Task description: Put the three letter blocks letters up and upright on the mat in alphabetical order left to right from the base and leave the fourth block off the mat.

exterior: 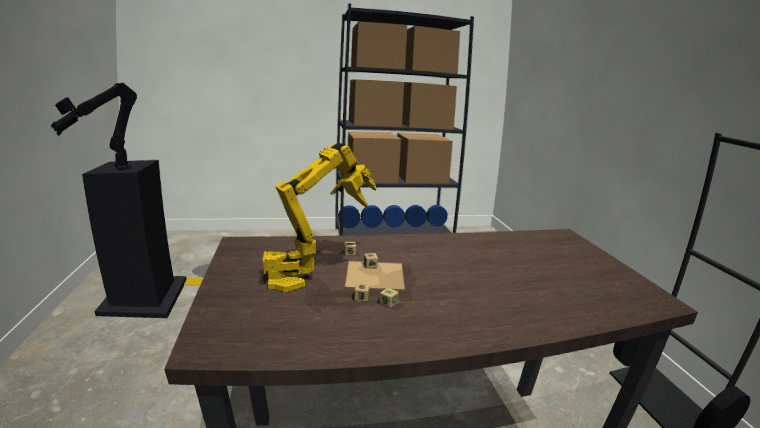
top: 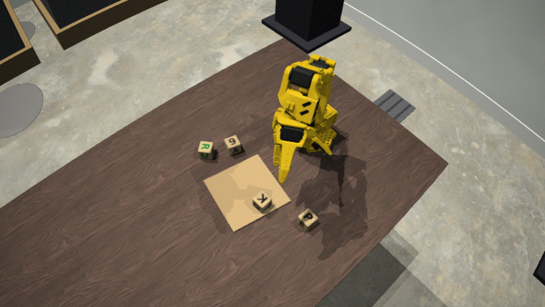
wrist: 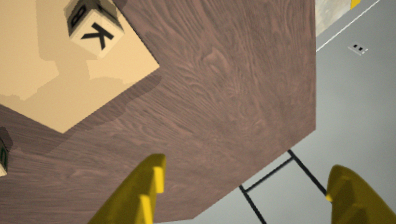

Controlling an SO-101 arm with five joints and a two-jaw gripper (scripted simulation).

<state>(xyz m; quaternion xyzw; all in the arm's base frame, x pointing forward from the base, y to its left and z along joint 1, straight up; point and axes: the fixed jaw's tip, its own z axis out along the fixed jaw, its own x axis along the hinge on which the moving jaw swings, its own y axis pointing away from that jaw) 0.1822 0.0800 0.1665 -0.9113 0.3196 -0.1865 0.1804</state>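
Observation:
The K block (top: 262, 201) (exterior: 370, 260) (wrist: 97, 32) sits on the tan mat (top: 221, 183) (exterior: 392, 283) (wrist: 130, 65), close to one edge, with K on top. The P block (top: 307, 219) (exterior: 349, 248) stands off the mat beyond that edge, P on top. The R block (top: 206, 150) (exterior: 389, 297) (wrist: 2, 161) stands off the opposite side, a green R on top; only a sliver shows in the wrist view. The 6 block (top: 232, 145) (exterior: 361, 292) stands beside it, off the mat, 6 on top. My gripper (top: 279, 173) (exterior: 370, 196) (wrist: 248, 166) is open and empty, high above the table.
The brown table (top: 125, 198) (exterior: 478, 297) (wrist: 220, 100) carries the mat, the blocks and my arm's base. The table's edge shows in the wrist view. A black pedestal (top: 305, 22) (exterior: 124, 233) stands on the floor behind the base. A shelf rack with boxes stands beyond the table.

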